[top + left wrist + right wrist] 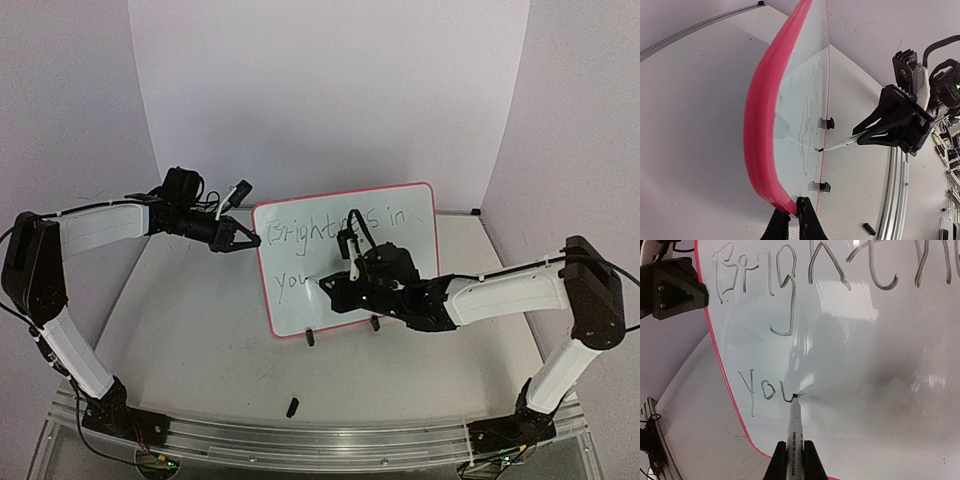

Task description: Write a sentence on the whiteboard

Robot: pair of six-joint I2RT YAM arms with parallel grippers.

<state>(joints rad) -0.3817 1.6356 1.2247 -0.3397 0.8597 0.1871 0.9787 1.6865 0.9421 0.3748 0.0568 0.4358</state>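
The whiteboard (415, 250) stands upright on the table, with a glossy white face and a red-pink frame (760, 125). The sentence (780, 275) reads "Brightness in" on the top line, with "you" (762, 390) below. My left gripper (252, 240) is shut on the board's left frame edge, and the pinch shows in the left wrist view (796, 212). My right gripper (795, 455) is shut on a white-barrelled marker (796, 425). The marker's tip touches the board at the end of the "u". The right gripper (335, 280) hangs in front of the board's lower middle.
Two black clip feet (311, 338) (375, 322) hold the board's bottom edge. A small black cap (292, 406) lies on the table in front, near the metal rail (300, 440). White backdrop walls stand behind and to the sides.
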